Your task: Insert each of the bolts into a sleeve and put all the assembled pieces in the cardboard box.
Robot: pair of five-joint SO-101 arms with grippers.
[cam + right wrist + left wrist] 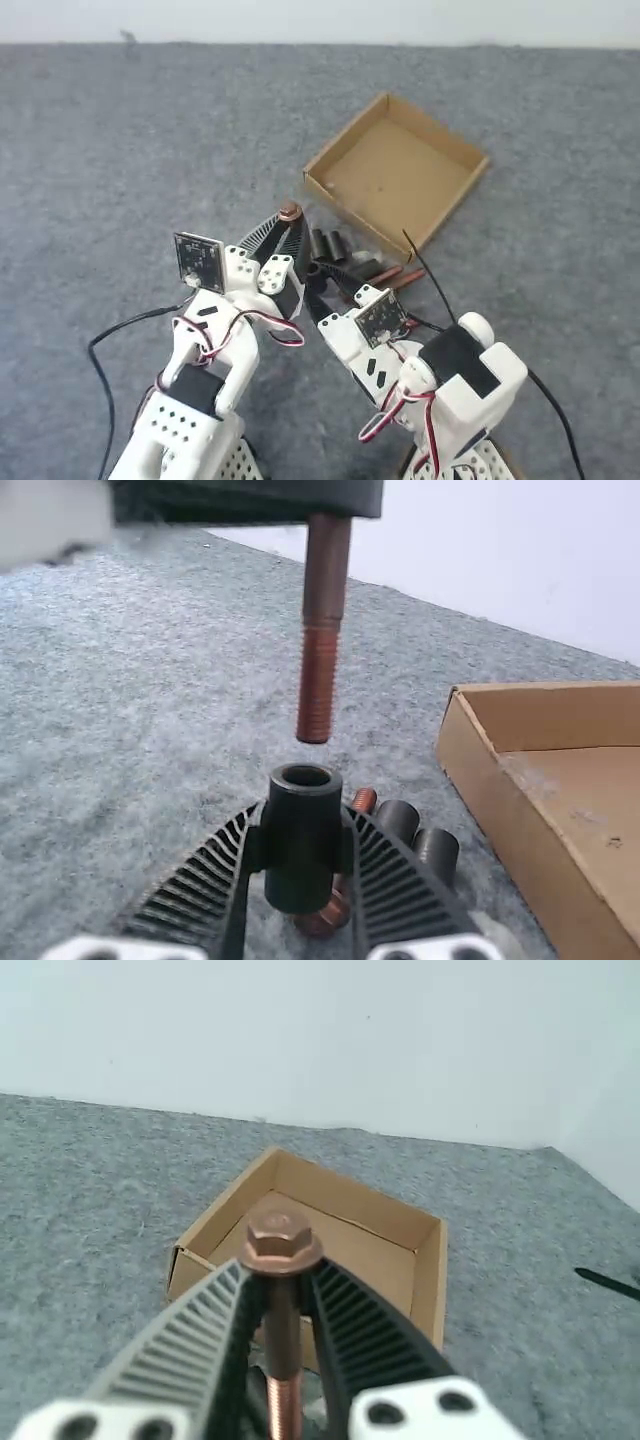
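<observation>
Two grippers meet low over the grey table (pixel 120 150). The left gripper (pixel 280 1285) is pinching a copper-coloured bolt (pixel 283 1245) by the shank just under its six-sided head. Its ribbed fingers (pixel 200 1330) press in from both sides. The bolt stands upright, head up and threaded end down.

The right gripper (pixel 303 820) is clamped on a black sleeve (pixel 300 865), also upright, with its open mouth facing up. From the right wrist, the bolt's threaded tip hangs straight above that mouth, near it but apart, not yet inside. In the high view the left gripper, with the bolt head on top, sits just beside the right gripper, the two close together.

Just beyond the right gripper, loose sleeves (pixel 437 852) lie on the table side by side, touching one another. A couple of loose bolts (pixel 392 275) lie beside them, on the side nearer the box. One more copper piece rests on the table under the held sleeve, partly hidden by it.

Farther on from both grippers sits the cardboard box (pixel 395 175), open at the top, with its nearest wall close to the loose sleeves. Past the far edge of the table rises a pale wall (pixel 300 1040).
</observation>
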